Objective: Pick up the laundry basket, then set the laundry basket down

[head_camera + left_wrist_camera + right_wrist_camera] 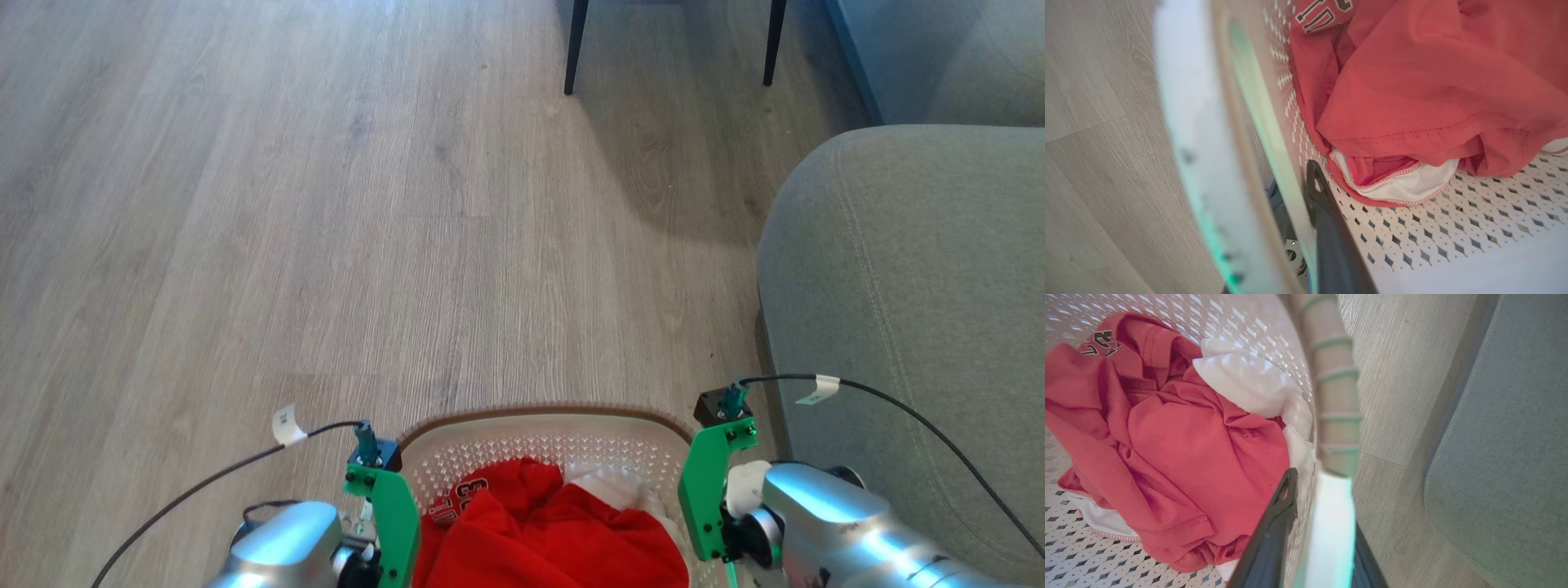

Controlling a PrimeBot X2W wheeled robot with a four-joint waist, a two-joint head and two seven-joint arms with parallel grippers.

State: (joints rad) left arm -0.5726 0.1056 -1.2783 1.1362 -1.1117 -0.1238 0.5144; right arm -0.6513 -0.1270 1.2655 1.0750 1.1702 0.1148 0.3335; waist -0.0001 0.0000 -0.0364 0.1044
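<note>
Here, nearest us at six o'clock, the laundry basket (563,411) hangs between both arms, red clothes (555,531) inside. Our left tool (1294,183) pinches its nine o'clock wall, one finger inside and one outside. Our right tool (1327,506) grips the three o'clock wall likewise. Farther out, bare floor (326,204) opens toward twelve while the sofa (898,327) crowds three, so we judge straight ahead the safer set-down.

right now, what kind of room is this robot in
Probably a living room in a home: a grey sofa on the right, a wood-look floor, and a laundry basket with clothes in it.
</note>
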